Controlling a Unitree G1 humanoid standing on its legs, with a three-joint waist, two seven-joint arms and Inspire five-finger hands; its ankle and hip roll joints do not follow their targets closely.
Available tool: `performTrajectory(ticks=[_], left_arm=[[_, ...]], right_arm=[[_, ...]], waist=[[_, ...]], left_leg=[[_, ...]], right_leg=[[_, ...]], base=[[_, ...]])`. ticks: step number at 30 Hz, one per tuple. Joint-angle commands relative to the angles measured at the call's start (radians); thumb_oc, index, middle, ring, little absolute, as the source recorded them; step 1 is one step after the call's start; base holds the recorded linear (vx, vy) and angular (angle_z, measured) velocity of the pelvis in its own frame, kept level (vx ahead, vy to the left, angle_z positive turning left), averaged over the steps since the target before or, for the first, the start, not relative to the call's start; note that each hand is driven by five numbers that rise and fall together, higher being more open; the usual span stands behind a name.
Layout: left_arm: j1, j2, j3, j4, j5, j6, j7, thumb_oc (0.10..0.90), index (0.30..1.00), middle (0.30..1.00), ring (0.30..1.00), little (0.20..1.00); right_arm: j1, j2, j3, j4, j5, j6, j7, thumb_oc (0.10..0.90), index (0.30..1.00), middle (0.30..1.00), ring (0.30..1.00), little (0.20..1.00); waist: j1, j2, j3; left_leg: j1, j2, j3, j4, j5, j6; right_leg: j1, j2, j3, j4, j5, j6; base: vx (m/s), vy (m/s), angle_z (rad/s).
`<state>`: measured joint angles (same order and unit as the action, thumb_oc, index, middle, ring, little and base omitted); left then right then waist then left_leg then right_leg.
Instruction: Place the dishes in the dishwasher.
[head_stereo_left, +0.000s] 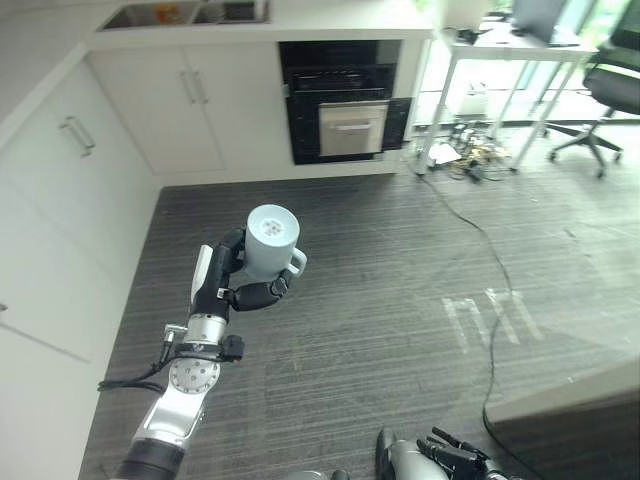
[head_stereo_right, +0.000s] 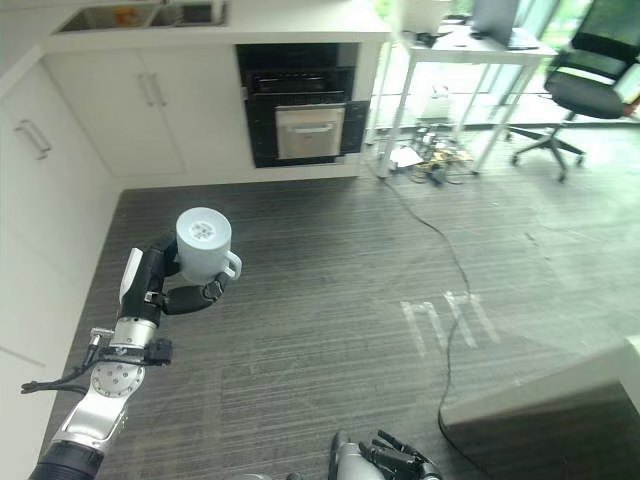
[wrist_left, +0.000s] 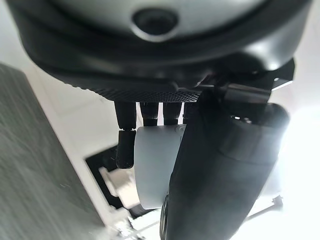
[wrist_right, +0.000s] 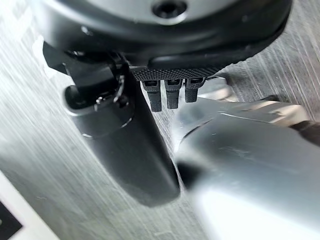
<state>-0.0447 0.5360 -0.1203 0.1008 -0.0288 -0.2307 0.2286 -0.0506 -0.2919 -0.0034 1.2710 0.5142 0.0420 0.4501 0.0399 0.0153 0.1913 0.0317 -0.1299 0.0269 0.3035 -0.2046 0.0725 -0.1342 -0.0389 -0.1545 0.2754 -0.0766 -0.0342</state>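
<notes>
Left hand (head_stereo_left: 228, 282) grips a pale mug (head_stereo_left: 271, 241), bottom up, over the dark wood floor (head_stereo_left: 400, 290); right hand (head_stereo_left: 452, 455), fingers relaxed, hangs at 5 o'clock. Best kept level and firmly held while carried to the dishwasher, possibly the dark appliance (head_stereo_left: 340, 100) at 12 o'clock.

A black oven (head_stereo_left: 340, 100) sits in the white cupboards (head_stereo_left: 190, 100). A white table (head_stereo_left: 505, 50) and office chair (head_stereo_left: 605, 90) stand nearby.
</notes>
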Motion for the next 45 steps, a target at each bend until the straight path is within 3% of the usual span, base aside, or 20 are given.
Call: performTrajectory(ticks=[1,4,7,8,13,18,23,24,28,30,31,32,34,35,36,37,39,41,43,45], left_arm=[[-0.108,0.048,0.049,-0.188,0.022,-0.052,0.038,0.400,0.300,0.300,0.300,0.300],[-0.109,0.062,0.061,-0.203,-0.010,-0.060,0.014,0.400,0.300,0.300,0.300,0.300],[-0.107,0.074,0.084,-0.209,-0.039,-0.085,-0.026,0.400,0.300,0.300,0.300,0.300],[-0.119,0.078,0.084,-0.201,-0.054,-0.096,-0.035,0.400,0.300,0.300,0.300,0.300],[-0.156,0.062,0.058,-0.175,-0.033,-0.096,-0.029,0.400,0.300,0.300,0.300,0.300],[-0.162,0.073,0.047,-0.168,-0.031,-0.075,-0.039,0.400,0.300,0.300,0.300,0.300],[-0.155,0.089,0.043,-0.172,-0.049,-0.071,-0.059,0.400,0.300,0.300,0.300,0.300],[-0.193,0.117,0.001,-0.253,-0.106,0.016,-0.124,0.400,0.300,0.300,0.300,0.300],[-0.216,0.116,-0.005,-0.219,-0.154,0.012,-0.099,0.400,0.300,0.300,0.300,0.300],[-0.222,0.092,-0.008,-0.198,-0.165,0.011,-0.082,0.400,0.300,0.300,0.300,0.300],[-0.215,0.068,-0.009,-0.189,-0.166,0.009,-0.061,0.400,0.300,0.300,0.300,0.300],[-0.212,0.059,-0.008,-0.184,-0.169,0.005,-0.051,0.400,0.300,0.300,0.300,0.300],[-0.204,0.043,-0.009,-0.170,-0.163,-0.007,-0.053,0.400,0.300,0.300,0.300,0.300],[-0.203,0.035,-0.013,-0.164,-0.149,-0.016,-0.061,0.400,0.300,0.300,0.300,0.300],[-0.204,0.034,-0.014,-0.162,-0.147,-0.017,-0.065,0.400,0.300,0.300,0.300,0.300],[-0.206,0.034,-0.017,-0.160,-0.139,-0.021,-0.068,0.400,0.300,0.300,0.300,0.300],[-0.205,0.033,-0.018,-0.156,-0.126,-0.025,-0.064,0.400,0.300,0.300,0.300,0.300],[-0.193,0.018,-0.017,-0.144,-0.249,-0.016,-0.105,0.400,0.300,0.300,0.300,0.300],[-0.175,0.000,0.001,-0.115,-0.254,-0.041,-0.133,0.400,0.300,0.300,0.300,0.300],[-0.142,-0.008,0.024,-0.111,-0.201,-0.048,-0.117,0.400,0.300,0.300,0.300,0.300]], right_arm=[[0.026,-0.017,0.015,0.019,0.022,0.008,0.026,0.800,0.900,0.900,0.900,0.900],[0.027,-0.032,0.016,0.009,0.040,0.002,0.011,0.800,0.900,0.900,0.900,0.900],[0.021,-0.055,0.003,0.019,0.065,0.005,0.006,0.800,0.900,0.900,0.900,0.900],[0.022,-0.061,-0.010,0.022,0.073,0.009,0.003,0.800,0.900,0.900,0.900,0.900],[0.048,-0.049,-0.029,0.032,0.044,0.032,0.001,0.800,0.900,0.900,0.900,0.900],[0.085,-0.013,-0.010,0.045,-0.019,-0.007,0.012,0.800,0.900,0.900,0.900,0.900],[0.083,-0.001,0.034,0.019,-0.050,-0.042,0.009,0.800,0.900,0.900,0.900,0.900],[0.055,-0.079,0.031,0.026,-0.053,-0.011,-0.018,0.800,0.900,0.900,0.900,0.900],[0.066,-0.069,0.020,0.033,-0.049,-0.010,0.005,0.800,0.900,0.900,0.900,0.900],[0.071,-0.048,0.029,0.031,-0.065,-0.049,-0.027,0.800,0.900,0.900,0.900,0.900],[0.070,-0.039,0.034,0.019,-0.072,-0.118,-0.053,0.800,0.900,0.900,0.900,0.900],[0.068,-0.035,0.039,0.009,-0.087,-0.139,-0.065,0.800,0.900,0.900,0.900,0.900],[0.061,-0.035,0.049,-0.022,-0.097,-0.145,-0.122,0.800,0.900,0.900,0.900,0.900],[0.062,-0.042,0.046,-0.026,-0.083,-0.143,-0.141,0.800,0.900,0.900,0.900,0.900],[0.062,-0.044,0.043,-0.025,-0.077,-0.143,-0.144,0.800,0.900,0.900,0.900,0.900],[0.061,-0.049,0.036,-0.021,-0.068,-0.143,-0.147,0.800,0.900,0.900,0.900,0.900],[0.056,-0.060,0.023,-0.010,-0.086,-0.144,-0.146,0.800,0.900,0.900,0.900,0.900],[0.056,-0.073,0.019,-0.006,-0.116,-0.184,-0.175,0.800,0.900,0.900,0.900,0.900],[0.055,-0.083,0.010,-0.021,-0.106,-0.192,-0.196,0.800,0.900,0.900,0.900,0.900],[0.046,-0.082,0.006,-0.045,-0.103,-0.174,-0.186,0.800,0.900,0.900,0.900,0.900]], waist=[[-0.021,0.002,-0.061],[-0.007,-0.010,-0.042],[-0.009,0.026,-0.032],[-0.023,0.037,-0.031],[-0.056,0.050,-0.053],[-0.079,0.045,-0.070],[-0.076,0.036,-0.084],[-0.076,0.019,-0.087],[-0.099,0.024,-0.095],[-0.105,0.026,-0.094],[-0.109,0.024,-0.089],[-0.111,0.020,-0.084],[-0.101,-0.008,-0.062],[-0.089,-0.025,-0.042],[-0.086,-0.027,-0.035],[-0.082,-0.025,-0.021],[-0.080,0.010,-0.001],[-0.060,0.041,0.011],[-0.053,0.047,-0.002],[-0.042,0.040,-0.014]], left_leg=[[-0.099,0.131,-0.031,-0.003,-0.026,-0.088],[-0.101,0.123,0.010,-0.003,0.021,-0.102],[-0.176,0.167,0.025,-0.003,0.059,-0.135],[-0.202,0.203,0.070,-0.003,0.068,-0.148],[-0.193,0.226,0.092,-0.003,0.039,-0.148],[-0.154,0.210,0.091,-0.003,0.000,-0.131],[-0.139,0.196,0.085,-0.003,-0.022,-0.115],[-0.117,0.202,0.086,-0.003,-0.016,-0.114],[-0.121,0.226,0.112,-0.003,-0.014,-0.129],[-0.121,0.227,0.108,-0.003,-0.012,-0.131],[-0.103,0.220,0.108,-0.003,-0.010,-0.125],[-0.091,0.213,0.114,-0.003,-0.008,-0.119],[-0.073,0.172,0.131,-0.003,0.024,-0.100],[-0.099,0.153,0.129,-0.003,0.096,-0.102],[-0.107,0.151,0.128,-0.003,0.113,-0.104],[-0.136,0.155,0.126,-0.003,0.142,-0.111],[-0.207,0.180,0.110,-0.003,0.160,-0.132],[-0.333,0.230,0.090,-0.003,0.206,-0.158],[-0.370,0.263,0.148,-0.003,0.214,-0.161],[-0.343,0.240,0.157,-0.003,0.180,-0.145]], right_leg=[[0.058,-0.047,0.009,0.025,-0.114,0.153],[0.071,-0.060,0.007,0.025,-0.118,0.140],[0.076,-0.044,-0.020,0.025,-0.131,0.136],[0.079,-0.054,-0.043,0.025,-0.143,0.139],[0.076,-0.088,-0.079,0.025,-0.143,0.150],[0.082,-0.092,-0.061,0.025,-0.140,0.162],[0.083,-0.089,-0.033,0.025,-0.139,0.170],[0.053,-0.022,0.015,0.025,-0.137,0.143],[0.054,-0.023,0.003,0.025,-0.142,0.143],[0.063,-0.022,-0.001,0.025,-0.147,0.137],[0.073,-0.017,0.005,0.025,-0.149,0.127],[0.075,-0.016,0.012,0.025,-0.150,0.122],[0.095,-0.026,0.045,0.025,-0.146,0.110],[0.114,-0.026,0.065,0.025,-0.144,0.099],[0.119,-0.024,0.069,0.025,-0.145,0.097],[0.131,-0.014,0.077,0.025,-0.148,0.094],[0.153,0.026,0.083,0.025,-0.165,0.092],[0.198,0.044,0.066,0.025,-0.193,0.091],[0.226,0.012,0.019,0.025,-0.216,0.106],[0.255,-0.034,0.003,0.025,-0.229,0.130]], base=[[0.14,-0.228,0.27],[0.05,-0.096,0.20],[0.00,0.078,-0.05],[0.02,0.153,0.01],[0.08,0.130,0.09],[0.10,0.041,-0.14],[0.05,0.006,-0.02],[0.00,0.000,0.00],[0.01,-0.015,-0.07],[0.06,-0.031,0.05],[0.10,-0.042,0.01],[0.19,-0.051,-0.01],[0.18,-0.036,-0.01],[0.11,-0.026,-0.05],[0.13,0.000,-0.01],[0.13,0.079,0.02],[0.24,0.195,0.18],[0.48,0.358,0.27],[0.44,0.386,0.09],[0.34,0.390,-0.40]])
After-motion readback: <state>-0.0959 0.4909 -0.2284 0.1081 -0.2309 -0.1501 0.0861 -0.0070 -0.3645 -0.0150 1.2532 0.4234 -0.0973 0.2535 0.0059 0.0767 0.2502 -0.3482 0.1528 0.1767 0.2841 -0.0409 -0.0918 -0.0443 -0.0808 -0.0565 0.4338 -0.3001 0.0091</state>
